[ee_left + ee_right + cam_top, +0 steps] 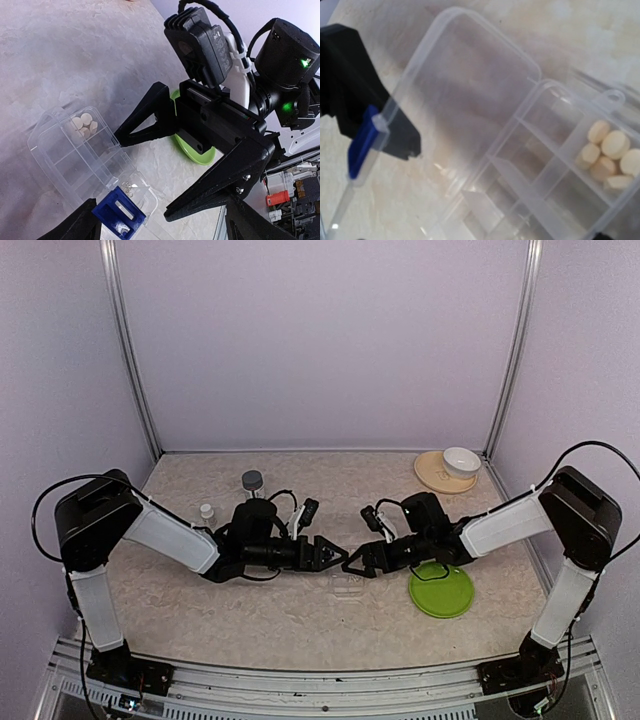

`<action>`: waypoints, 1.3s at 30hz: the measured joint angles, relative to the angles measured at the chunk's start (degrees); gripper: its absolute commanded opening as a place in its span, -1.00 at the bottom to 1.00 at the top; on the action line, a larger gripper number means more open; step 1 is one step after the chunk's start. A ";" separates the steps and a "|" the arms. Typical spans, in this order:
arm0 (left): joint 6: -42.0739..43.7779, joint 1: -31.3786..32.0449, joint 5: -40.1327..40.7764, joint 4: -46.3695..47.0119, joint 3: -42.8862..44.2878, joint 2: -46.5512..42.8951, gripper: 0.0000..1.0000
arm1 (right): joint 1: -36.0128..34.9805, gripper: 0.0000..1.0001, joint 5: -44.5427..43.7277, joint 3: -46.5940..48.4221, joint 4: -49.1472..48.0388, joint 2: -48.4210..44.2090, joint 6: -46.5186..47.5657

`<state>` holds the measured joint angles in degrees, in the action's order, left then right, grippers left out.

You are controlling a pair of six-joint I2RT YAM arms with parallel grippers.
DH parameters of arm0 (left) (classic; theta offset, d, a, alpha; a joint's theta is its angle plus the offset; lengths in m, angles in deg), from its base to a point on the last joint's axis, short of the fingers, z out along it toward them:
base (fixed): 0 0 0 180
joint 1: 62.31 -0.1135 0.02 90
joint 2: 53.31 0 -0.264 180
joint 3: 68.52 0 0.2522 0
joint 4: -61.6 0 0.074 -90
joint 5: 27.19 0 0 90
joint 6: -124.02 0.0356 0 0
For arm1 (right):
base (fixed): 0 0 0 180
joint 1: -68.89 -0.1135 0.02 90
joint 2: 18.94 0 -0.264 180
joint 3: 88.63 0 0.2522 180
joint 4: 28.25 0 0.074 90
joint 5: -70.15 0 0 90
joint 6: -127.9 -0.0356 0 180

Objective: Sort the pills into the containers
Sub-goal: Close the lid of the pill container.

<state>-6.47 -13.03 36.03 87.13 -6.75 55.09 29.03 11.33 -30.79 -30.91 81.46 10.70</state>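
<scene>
I am working both arms over the pill box (348, 585), which is lying on the tabletop just beside the green plate (441, 590), on the plate's side toward my left arm. Its lid (470, 75) is lying open. My right jaws are standing wide open and empty over the box. My left jaws are looking spread apart too, with nothing gripped that I can make out. A blue piece (120, 215) by one left finger is touching the lid's edge, and I cannot tell whether it belongs to the finger.

I judge I am steadying the box for a pick or a drop. Doing it well is calling for light pressure on the lid edge, a straight descent of the right jaws over one compartment, and no nudging of the thin dividers toward the plate.

The left wrist view is showing tiny pale pills (129, 186) near the blue piece, which are absent from the right wrist view. That view is showing the white pills (610, 150) in an end compartment up close. The top view is resolving neither.
</scene>
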 measured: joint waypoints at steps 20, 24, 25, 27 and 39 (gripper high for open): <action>-0.63 0.33 -0.02 0.17 0.28 0.74 0.66 | 1.64 1.00 7.30 -4.33 -9.86 0.00 -6.47; -0.63 0.35 -0.02 0.11 0.90 0.74 0.66 | 1.75 1.00 7.87 -4.42 -10.99 0.00 -7.28; -0.63 0.37 -0.02 0.13 1.09 0.74 0.66 | 1.75 1.00 7.98 -4.42 -11.28 0.00 -7.48; -0.63 0.44 -0.07 0.13 1.57 0.74 0.66 | 1.79 1.00 8.33 -4.44 -11.85 0.17 -8.00; -0.63 0.94 -0.22 0.07 2.23 0.90 0.66 | 1.95 1.00 10.86 -5.73 -16.70 2.21 -10.95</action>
<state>-7.10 -12.09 35.81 87.19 -4.52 55.98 30.98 22.19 -36.52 -47.61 83.66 -0.25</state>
